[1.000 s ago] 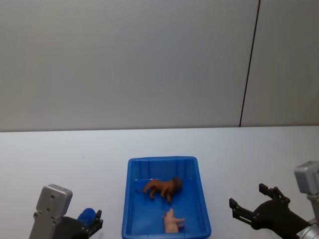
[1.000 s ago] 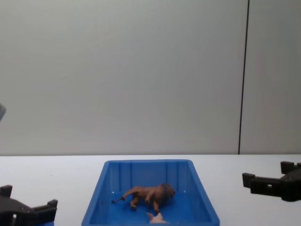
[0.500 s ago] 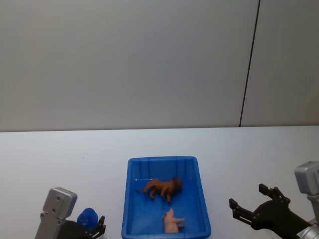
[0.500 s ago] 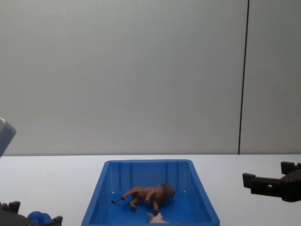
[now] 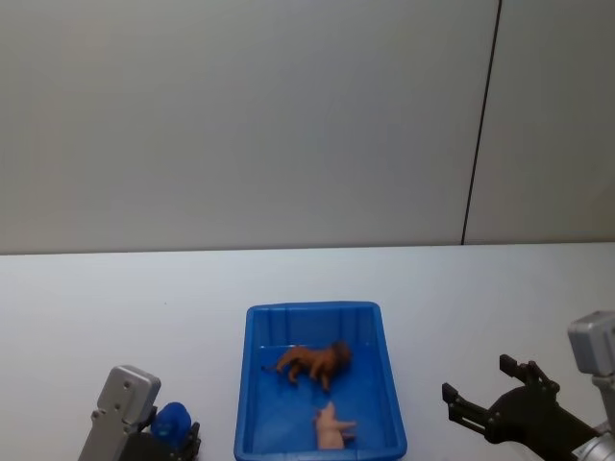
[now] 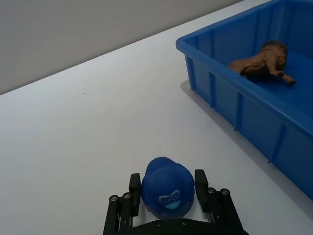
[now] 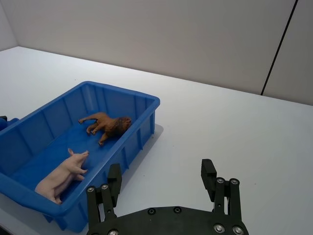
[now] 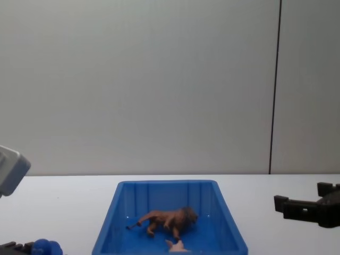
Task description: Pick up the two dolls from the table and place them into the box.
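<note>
Head view: lion (image 5: 315, 362) & pig (image 5: 332, 426) in box (image 5: 252, 384), between left gripper (image 5: 171, 434) & right gripper (image 5: 490, 396).

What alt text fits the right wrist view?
A blue box on a white table holds a brown lion and a pink pig, both inside. The right end effector hovers open over the table beside the box, holding nothing.

Bright blue box (image 5: 387, 384), brown lion (image 5: 315, 361), pale pink pig (image 5: 332, 426), white table (image 5: 115, 298), blue lumpy object (image 6: 167, 186), black claws
</note>
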